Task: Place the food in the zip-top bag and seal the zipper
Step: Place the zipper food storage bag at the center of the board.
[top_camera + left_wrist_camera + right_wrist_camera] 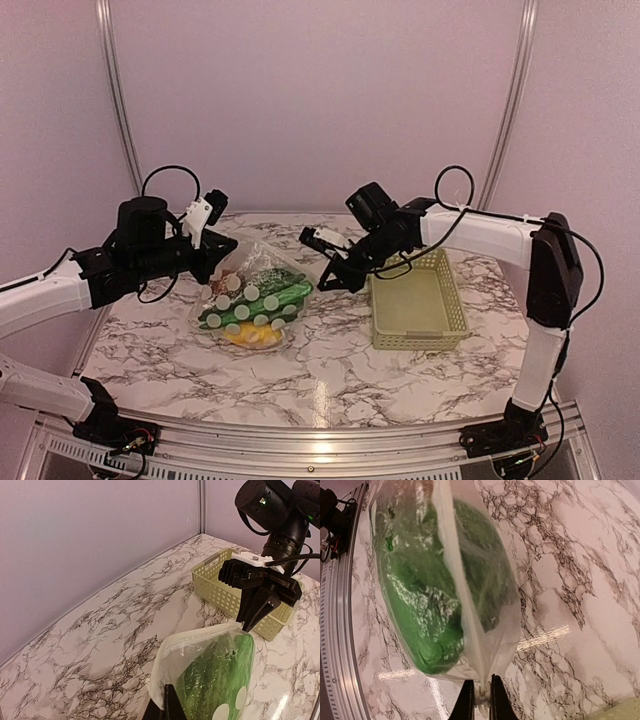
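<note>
The clear zip-top bag point(255, 295) hangs over the table, its mouth edge lifted between both grippers. Inside it shows food: a long green cucumber point(265, 298) and a yellow piece point(252, 335); other pieces are hidden. My left gripper point(222, 252) is shut on the bag's left mouth corner, its fingertips point(170, 702) pinching the plastic. My right gripper point(481, 695) is shut on the right end of the zipper point(457, 580), and it also shows in the left wrist view as the right gripper point(248, 627). Food fills much of the bag point(485, 555).
A pale green slotted basket point(415, 300) stands right of the bag, under the right arm, with nothing in it. It appears behind the right gripper as the basket point(220, 587). Purple walls close the back and sides.
</note>
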Robot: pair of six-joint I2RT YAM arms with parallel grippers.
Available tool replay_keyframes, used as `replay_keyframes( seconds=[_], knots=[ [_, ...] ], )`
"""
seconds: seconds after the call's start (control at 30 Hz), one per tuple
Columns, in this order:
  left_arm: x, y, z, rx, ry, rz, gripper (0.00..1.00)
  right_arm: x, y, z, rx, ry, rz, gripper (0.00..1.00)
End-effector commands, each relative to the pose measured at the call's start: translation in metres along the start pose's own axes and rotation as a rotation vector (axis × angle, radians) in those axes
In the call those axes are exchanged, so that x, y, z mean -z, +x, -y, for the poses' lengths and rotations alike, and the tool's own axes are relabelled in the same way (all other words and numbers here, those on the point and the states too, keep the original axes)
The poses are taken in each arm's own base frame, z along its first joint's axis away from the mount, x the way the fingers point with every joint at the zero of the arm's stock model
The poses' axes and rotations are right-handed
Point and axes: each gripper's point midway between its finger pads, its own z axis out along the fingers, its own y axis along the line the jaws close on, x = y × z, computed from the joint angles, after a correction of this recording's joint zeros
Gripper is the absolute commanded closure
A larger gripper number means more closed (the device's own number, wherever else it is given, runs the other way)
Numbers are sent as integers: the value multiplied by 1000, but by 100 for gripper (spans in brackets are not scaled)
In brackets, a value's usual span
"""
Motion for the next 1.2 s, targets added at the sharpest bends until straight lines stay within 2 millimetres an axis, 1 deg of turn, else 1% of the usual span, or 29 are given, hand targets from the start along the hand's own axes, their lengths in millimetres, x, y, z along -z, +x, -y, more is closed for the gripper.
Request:
replay_keyframes(
  seconds=[0.0,0.03,0.1,0.13,0.2,0.23,0.3,0.33,0.37,0.43,0.5,0.53,0.57,0.6,0.63,0.7,0.73,0.77,0.83,0.9,0.97,1.0,1.03,1.07,1.1,1.17],
  knots=[
    [-16,-30,-18,4,-66,66,100,29,-41,31,57,194,64,100],
    [-18,-36,-24,4,-97,78,100,38,-49,40,57,245,74,100],
    [-22,-48,-35,-3,-151,107,100,58,-66,51,66,320,107,100],
    [-22,-55,-36,-13,-158,130,100,66,-75,52,75,338,129,100],
    [-25,-62,-36,-25,-154,138,100,80,-91,49,93,353,168,100],
    [-26,-62,-36,-27,-148,137,100,85,-96,47,98,359,183,100],
    [-28,-56,-32,-23,-130,128,100,87,-98,41,111,359,189,100],
    [-29,-50,-30,-14,-122,118,98,84,-93,38,117,358,182,100],
    [-30,-40,-29,-4,-117,98,95,79,-86,35,122,355,168,100],
    [-32,-13,-25,0,-110,45,88,58,-60,26,134,337,101,100],
    [-29,17,-27,8,-133,-17,80,34,-29,11,150,307,2,99],
    [-25,23,-26,11,-136,-31,76,25,-17,-1,159,289,-43,98],
    [-20,25,-25,17,-132,-39,74,20,-9,-10,158,275,-69,94],
    [-13,22,-23,23,-126,-32,70,19,-5,-17,154,265,-73,88],
    [-6,18,-22,25,-120,-25,66,23,-6,-23,146,260,-62,79],
    [10,5,-19,21,-104,-3,59,36,-16,-30,124,260,-5,67],
    [17,-1,-19,16,-105,8,57,45,-25,-35,122,255,33,60],
    [25,1,-18,15,-101,-21,53,55,-35,-40,117,254,72,56],
    [35,-6,-18,6,-99,-37,47,74,-54,-46,111,250,143,47],
    [43,-15,-19,-1,-100,-43,41,92,-68,-47,102,280,199,37],
    [49,-23,-24,8,-129,-37,36,111,-76,-37,73,347,241,29],
    [51,-27,-27,15,-145,-32,32,121,-79,-30,40,382,265,21],
    [53,-31,-32,31,-172,-23,23,131,-81,-21,15,420,290,8],
    [55,-35,-38,49,-208,-14,5,143,-82,-10,-38,454,327,2],
    [58,-41,-44,71,-243,-1,2,155,-82,2,-90,487,365,2],
    [62,-52,-57,117,-312,23,1,185,-80,28,-200,583,446,2]
  ],
)
